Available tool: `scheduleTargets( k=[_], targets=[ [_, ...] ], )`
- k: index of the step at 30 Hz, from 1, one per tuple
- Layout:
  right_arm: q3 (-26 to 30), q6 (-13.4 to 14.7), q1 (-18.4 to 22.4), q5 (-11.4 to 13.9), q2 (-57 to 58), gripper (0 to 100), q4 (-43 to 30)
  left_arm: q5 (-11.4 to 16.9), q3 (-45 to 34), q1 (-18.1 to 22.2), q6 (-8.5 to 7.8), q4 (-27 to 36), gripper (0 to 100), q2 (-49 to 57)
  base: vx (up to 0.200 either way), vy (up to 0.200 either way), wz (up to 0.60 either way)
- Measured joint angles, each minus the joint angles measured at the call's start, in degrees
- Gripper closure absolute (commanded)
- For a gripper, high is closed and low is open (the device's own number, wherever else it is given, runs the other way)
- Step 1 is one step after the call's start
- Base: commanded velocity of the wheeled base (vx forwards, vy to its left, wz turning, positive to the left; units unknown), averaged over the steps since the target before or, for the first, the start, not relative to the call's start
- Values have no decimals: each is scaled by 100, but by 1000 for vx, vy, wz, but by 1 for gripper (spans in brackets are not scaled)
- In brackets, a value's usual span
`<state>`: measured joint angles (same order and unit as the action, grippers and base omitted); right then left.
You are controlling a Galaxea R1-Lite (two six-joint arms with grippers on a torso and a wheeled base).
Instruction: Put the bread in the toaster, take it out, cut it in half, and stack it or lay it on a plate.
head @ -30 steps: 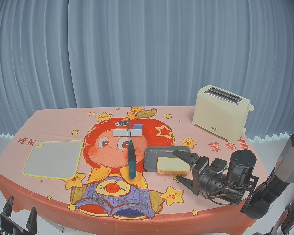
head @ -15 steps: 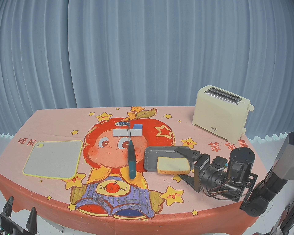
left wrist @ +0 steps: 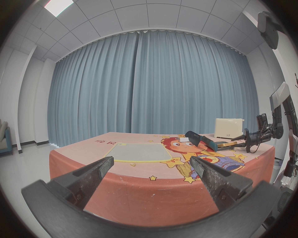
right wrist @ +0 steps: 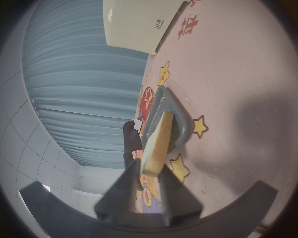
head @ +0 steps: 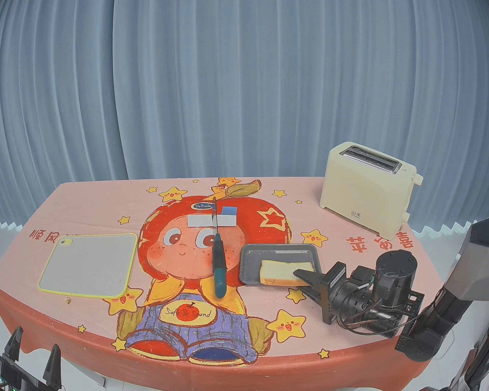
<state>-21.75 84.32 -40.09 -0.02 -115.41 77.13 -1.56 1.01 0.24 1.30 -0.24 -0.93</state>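
From the head: the bread slice (head: 285,272) lies in the grey tray (head: 254,253) on the worktop (head: 127,208), its right edge pinched by the right hand (head: 301,281); the toaster (head: 368,187) stands behind, well apart

Left wrist: the left hand (left wrist: 151,161) hangs spread off the worktop's front edge, facing the cutting board (left wrist: 138,152)

Right wrist: the right hand (right wrist: 150,169) pinches the bread slice (right wrist: 158,142) over the grey tray's (right wrist: 183,121) rim

The counter (head: 86,208) wears a pink tablecloth (left wrist: 139,192) printed with an apple-hatted cartoon child and yellow stars. A small white card (head: 197,220) and a blue card (head: 229,210) lie on the cartoon's forehead. Pleated blue-grey curtains (head: 229,86) hang behind, beneath a tiled ceiling (left wrist: 161,12) with one lit panel (left wrist: 58,5).
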Motion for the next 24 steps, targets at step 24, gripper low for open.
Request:
scheduleTargets(
  k=[24],
  targets=[
    [63,-117,-108,-29,201,100,-30,1,0,0,0,0,0,0,0,0,0]
  ],
)
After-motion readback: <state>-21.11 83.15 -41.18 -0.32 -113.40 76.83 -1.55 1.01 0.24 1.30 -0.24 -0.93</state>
